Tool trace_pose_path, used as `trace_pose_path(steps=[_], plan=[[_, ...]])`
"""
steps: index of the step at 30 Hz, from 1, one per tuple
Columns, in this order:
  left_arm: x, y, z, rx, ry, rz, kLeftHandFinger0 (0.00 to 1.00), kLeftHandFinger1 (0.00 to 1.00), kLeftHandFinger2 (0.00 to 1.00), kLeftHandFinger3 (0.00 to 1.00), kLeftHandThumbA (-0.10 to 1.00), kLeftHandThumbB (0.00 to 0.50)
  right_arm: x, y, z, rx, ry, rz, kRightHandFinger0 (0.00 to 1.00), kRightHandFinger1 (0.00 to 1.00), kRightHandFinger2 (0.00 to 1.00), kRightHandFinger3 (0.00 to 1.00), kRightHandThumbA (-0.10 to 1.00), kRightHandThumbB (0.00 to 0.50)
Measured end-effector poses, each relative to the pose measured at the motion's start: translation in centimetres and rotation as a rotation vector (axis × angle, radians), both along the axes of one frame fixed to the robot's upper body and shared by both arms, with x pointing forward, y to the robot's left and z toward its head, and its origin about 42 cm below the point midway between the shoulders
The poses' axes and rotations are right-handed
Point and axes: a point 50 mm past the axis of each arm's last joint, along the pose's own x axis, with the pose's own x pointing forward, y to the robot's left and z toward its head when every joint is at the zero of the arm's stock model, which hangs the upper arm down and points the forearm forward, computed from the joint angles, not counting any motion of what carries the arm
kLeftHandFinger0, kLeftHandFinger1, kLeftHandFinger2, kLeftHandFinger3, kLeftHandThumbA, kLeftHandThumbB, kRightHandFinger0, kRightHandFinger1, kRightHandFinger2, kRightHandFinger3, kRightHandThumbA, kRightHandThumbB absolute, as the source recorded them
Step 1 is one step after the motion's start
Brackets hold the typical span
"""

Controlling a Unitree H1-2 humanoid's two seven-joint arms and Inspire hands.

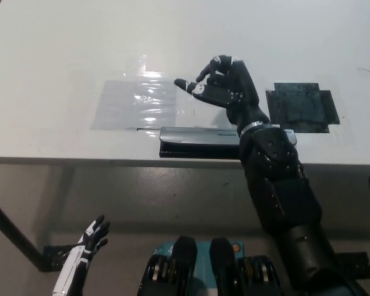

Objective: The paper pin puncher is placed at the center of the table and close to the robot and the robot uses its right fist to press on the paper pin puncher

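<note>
one puncher [200,140], one table [55,55] — two robot hands [225,86]

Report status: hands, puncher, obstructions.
Right hand mostly closed, above the table beyond the puncher, a loose fist. Left hand open, low beside the table. Puncher at near edge, unpressed. Nothing in the way.

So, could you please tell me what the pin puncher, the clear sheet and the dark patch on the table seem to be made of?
The pin puncher looks like brushed grey metal on top, with a black base that may be plastic. The clear sheet seems to be thin plastic film, given its wrinkled glare. The dark patch looks like matte black tape or rubber; I cannot tell which.
</note>
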Motion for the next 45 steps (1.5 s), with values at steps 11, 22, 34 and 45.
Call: trace_pose_path(steps=[11, 22, 34, 45], plan=[[0.0, 0.1, 0.0, 0.001, 0.001, 0.002, 1.00, 1.00, 1.00, 1.00, 1.00, 0.256, 1.3, 0.5, -4.6, -0.032, 0.128, -0.013, 0.10, 0.16, 0.36, 0.24, 1.00, 0.261], [0.1, 0.0, 0.1, 0.001, -0.002, 0.001, 1.00, 1.00, 1.00, 1.00, 1.00, 0.265, 1.5, 0.5, -6.8, -0.031, 0.125, -0.019, 0.00, 0.08, 0.38, 0.28, 1.00, 0.254], [0.1, 0.0, 0.1, 0.001, -0.003, 0.001, 1.00, 1.00, 1.00, 1.00, 1.00, 0.281, 0.4, 0.3, -8.7, -0.018, 0.075, -0.038, 0.00, 0.00, 0.29, 0.19, 1.00, 0.175], [-1.3, 0.3, -0.9, 0.002, 0.036, 0.009, 1.00, 1.00, 1.00, 1.00, 1.00, 0.272, -1.8, 1.6, -10.6, -0.025, -0.009, -0.013, 0.00, 0.01, 0.29, 0.15, 1.00, 0.172]])
